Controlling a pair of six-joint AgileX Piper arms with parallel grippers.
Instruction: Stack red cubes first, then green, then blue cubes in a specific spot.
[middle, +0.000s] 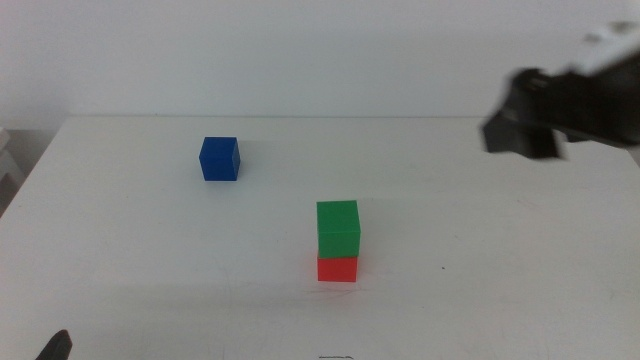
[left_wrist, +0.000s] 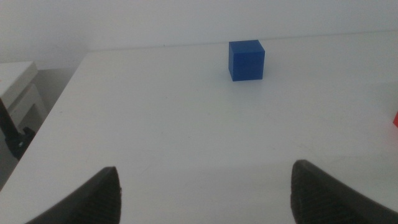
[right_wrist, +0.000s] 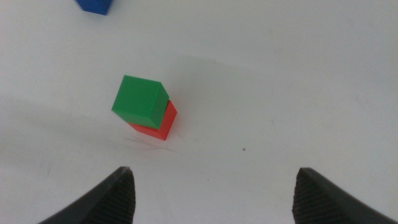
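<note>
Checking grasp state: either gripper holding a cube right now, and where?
Nothing held. Left gripper and right gripper are both open and empty; green cube sits on red cube, blue cube alone.

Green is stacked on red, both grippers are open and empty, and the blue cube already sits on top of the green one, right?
Not quite. The blue cube stands alone on the table, well apart from the stack, as the middle view shows. The rest holds: the green cube sits on the red cube, and the left gripper and right gripper are open and empty.
</note>
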